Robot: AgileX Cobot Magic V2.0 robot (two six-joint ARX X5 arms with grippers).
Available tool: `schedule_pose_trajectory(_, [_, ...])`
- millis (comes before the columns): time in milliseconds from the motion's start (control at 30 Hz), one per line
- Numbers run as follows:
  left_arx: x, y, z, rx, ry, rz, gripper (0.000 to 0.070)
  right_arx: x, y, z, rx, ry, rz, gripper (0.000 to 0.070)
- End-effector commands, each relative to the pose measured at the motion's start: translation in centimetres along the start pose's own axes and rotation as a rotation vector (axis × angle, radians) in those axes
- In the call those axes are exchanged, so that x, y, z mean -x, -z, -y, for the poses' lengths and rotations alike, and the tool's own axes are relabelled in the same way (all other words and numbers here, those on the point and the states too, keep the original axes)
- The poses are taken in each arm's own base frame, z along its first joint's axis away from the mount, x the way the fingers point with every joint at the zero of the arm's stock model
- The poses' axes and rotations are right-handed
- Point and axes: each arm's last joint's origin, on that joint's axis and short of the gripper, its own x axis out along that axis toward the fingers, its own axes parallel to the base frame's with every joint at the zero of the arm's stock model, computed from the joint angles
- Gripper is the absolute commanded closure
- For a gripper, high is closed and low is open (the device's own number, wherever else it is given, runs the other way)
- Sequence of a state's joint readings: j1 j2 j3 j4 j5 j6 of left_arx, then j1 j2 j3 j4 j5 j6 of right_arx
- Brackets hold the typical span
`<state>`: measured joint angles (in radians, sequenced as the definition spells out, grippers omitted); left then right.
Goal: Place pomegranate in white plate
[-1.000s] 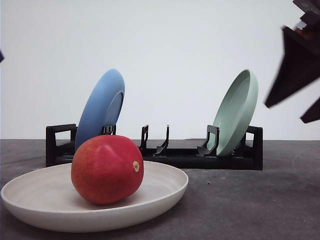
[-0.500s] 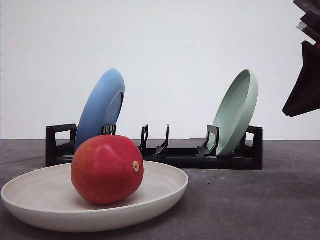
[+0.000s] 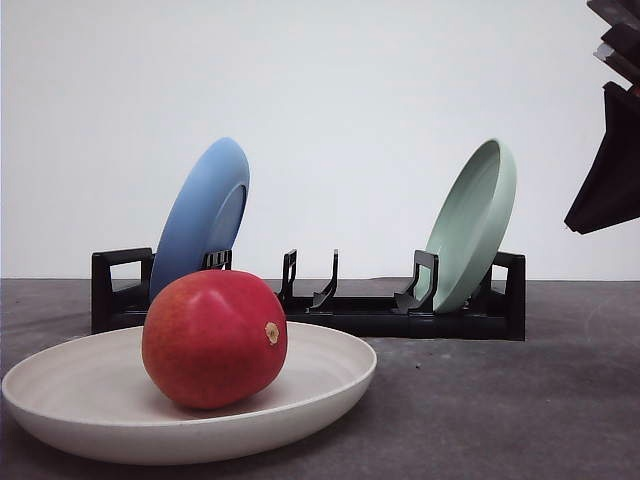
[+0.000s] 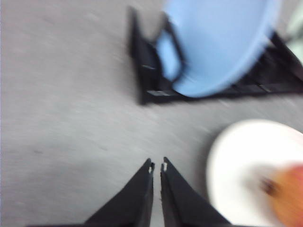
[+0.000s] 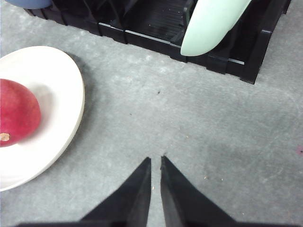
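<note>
The pomegranate (image 3: 214,338), a smooth red fruit with a tan stem scar, lies inside the white plate (image 3: 330,375) at the front left of the table. It appears again in the right wrist view as the pomegranate (image 5: 16,112) on the white plate (image 5: 61,80), and blurred in the left wrist view as the pomegranate (image 4: 289,194) on the white plate (image 4: 241,156). My left gripper (image 4: 157,166) is shut and holds nothing, off to one side of the plate above bare table. My right gripper (image 5: 155,161) is shut and holds nothing, well apart from the plate. A dark part of the right arm (image 3: 610,170) hangs at the upper right.
A black dish rack (image 3: 350,310) stands across the back of the grey table. A blue plate (image 3: 200,215) leans in its left end and a pale green plate (image 3: 472,225) in its right end. Bare grey table (image 5: 199,123) lies between plate and rack.
The right gripper closed between one second ago and half a second ago, then held still. Fruit and plate have not moved.
</note>
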<state>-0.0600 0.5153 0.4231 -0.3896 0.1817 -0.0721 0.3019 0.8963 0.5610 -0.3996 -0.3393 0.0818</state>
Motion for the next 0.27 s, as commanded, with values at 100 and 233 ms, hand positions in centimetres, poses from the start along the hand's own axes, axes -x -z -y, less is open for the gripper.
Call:
schedule_pose_trajectory(100, [0.2, 2.2, -1.1, 0.012, -0.1, 0.154, 0.0696, -0.1, -0.1, -0.1, 0.014, -0.006, 0.006, 0.0668])
schedule_pose_trajectory(233, [0.1, 4.3, -1.7, 0.026, -0.192, 0.19, 0.0696, -0.1, -0.1, -0.1, 0.014, -0.005, 0.006, 0.0668])
